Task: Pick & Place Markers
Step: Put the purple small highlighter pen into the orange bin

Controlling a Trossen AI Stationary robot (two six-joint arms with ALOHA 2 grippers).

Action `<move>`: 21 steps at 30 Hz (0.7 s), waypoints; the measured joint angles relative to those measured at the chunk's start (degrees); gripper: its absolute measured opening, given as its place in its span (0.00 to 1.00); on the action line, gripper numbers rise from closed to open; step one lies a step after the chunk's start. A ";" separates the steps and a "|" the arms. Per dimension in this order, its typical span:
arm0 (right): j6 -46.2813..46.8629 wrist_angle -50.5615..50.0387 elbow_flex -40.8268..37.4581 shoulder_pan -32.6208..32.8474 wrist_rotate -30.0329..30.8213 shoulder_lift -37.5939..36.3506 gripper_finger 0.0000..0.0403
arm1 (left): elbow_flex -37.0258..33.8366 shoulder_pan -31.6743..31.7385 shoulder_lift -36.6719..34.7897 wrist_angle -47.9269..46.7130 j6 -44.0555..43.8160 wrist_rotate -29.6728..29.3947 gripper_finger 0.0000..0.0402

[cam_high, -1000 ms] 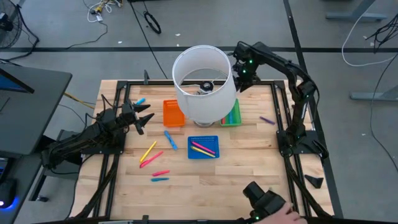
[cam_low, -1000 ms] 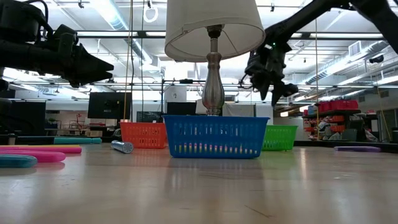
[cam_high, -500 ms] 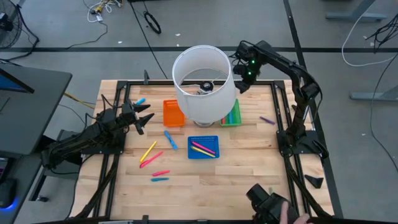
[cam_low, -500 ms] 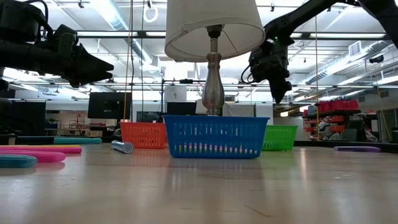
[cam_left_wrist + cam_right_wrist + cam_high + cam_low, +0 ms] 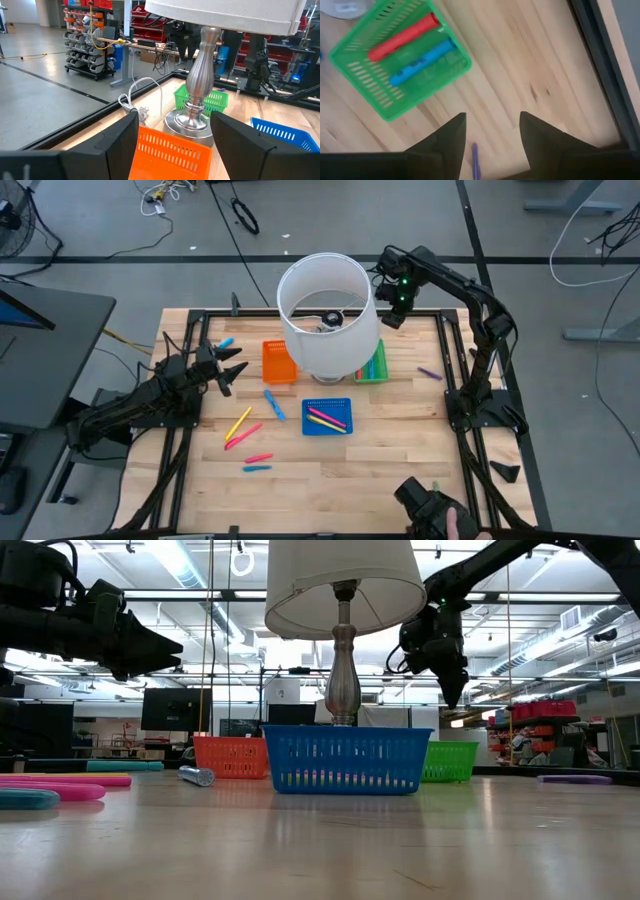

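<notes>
Loose markers lie on the wooden table: blue ones (image 5: pixel 274 405) (image 5: pixel 225 342), a yellow one (image 5: pixel 238 423), a pink one (image 5: pixel 245 434), a red one (image 5: pixel 258 457), a teal one (image 5: pixel 257 468) and a purple one (image 5: pixel 429 373) (image 5: pixel 474 160). The blue tray (image 5: pixel 328 416) holds pink and yellow markers. The green tray (image 5: pixel 400 65) holds a red marker (image 5: pixel 405 35) and a blue marker (image 5: pixel 422 60). My right gripper (image 5: pixel 395 308) (image 5: pixel 492 135) hangs open, pointing down, above bare wood beside the green tray. My left gripper (image 5: pixel 232 370) (image 5: pixel 175 145) stands open and level at the table's left, facing the orange tray (image 5: pixel 279 362).
A table lamp with a white shade (image 5: pixel 325 315) and a silver stem (image 5: pixel 200 95) stands mid-table between the trays and hides part of the green tray from above. A black frame (image 5: pixel 455 370) runs round the table. A dark device and a person's hand (image 5: pixel 450 525) are at the near edge.
My right gripper has rolled about the line it points along, staying above the far right of the table: in the low view its two fingers stood side by side and now show edge-on. The hand at the near edge has drawn back.
</notes>
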 joint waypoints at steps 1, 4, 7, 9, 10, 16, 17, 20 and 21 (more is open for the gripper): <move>0.54 -0.71 0.00 0.10 0.45 0.00 0.46 | 0.01 0.00 0.01 0.00 0.00 -0.01 0.63; 1.26 -1.02 -1.59 0.12 1.63 -1.12 0.46 | 0.01 0.02 0.02 0.00 0.01 -0.02 0.63; 1.57 0.70 -6.20 0.12 1.97 -4.45 0.46 | 0.01 0.00 0.02 0.00 0.00 -0.01 0.63; 1.52 2.87 -10.27 0.12 1.97 -7.08 0.46 | 0.01 0.01 0.00 0.00 0.00 0.00 0.63; 1.54 4.04 -12.45 0.12 1.97 -8.43 0.46 | -0.01 0.00 0.00 0.00 0.01 -0.02 0.63; 0.79 9.89 -25.07 -0.04 1.97 -16.57 0.46 | 0.01 0.00 0.00 0.00 0.01 0.00 0.63; 0.33 10.56 -27.07 -0.19 1.96 -17.93 0.46 | 0.01 0.02 0.02 0.00 0.01 -0.02 0.63; -0.04 11.41 -32.67 -0.92 1.96 -21.40 0.46 | -0.01 0.02 0.00 0.00 0.01 0.00 0.63; -0.40 11.47 -34.24 -1.21 1.98 -22.36 0.46 | 0.01 0.00 0.01 0.00 0.01 0.00 0.63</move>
